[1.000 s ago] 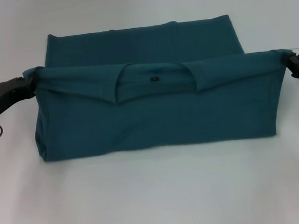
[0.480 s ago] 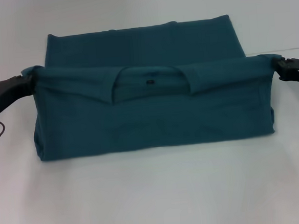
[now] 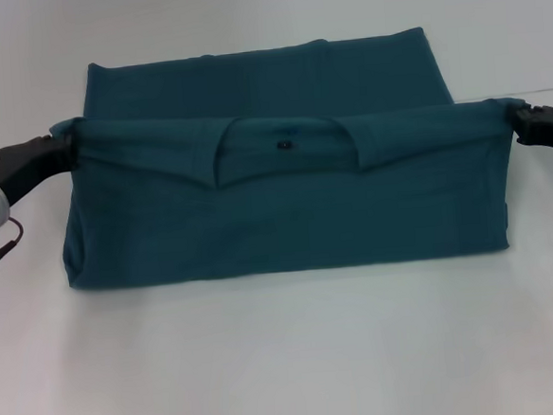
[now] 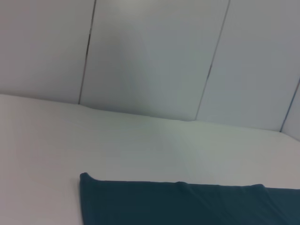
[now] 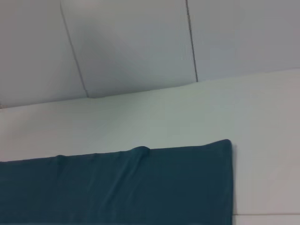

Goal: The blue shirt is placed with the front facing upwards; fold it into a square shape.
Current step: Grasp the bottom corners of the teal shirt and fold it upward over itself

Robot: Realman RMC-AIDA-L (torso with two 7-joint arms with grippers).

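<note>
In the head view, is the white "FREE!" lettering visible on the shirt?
No: the blue shirt shows only plain teal fabric and a small dark neck label, with no white lettering in sight.

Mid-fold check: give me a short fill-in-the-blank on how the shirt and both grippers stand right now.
1. The blue shirt is held at its two ends by ____ grippers.
2. The left gripper grips the shirt's ____ end in the head view.
3. The right gripper is shut on the ____.
4. The small dark neck label faces ____.

Missing words: both; left; blue shirt; up
</note>
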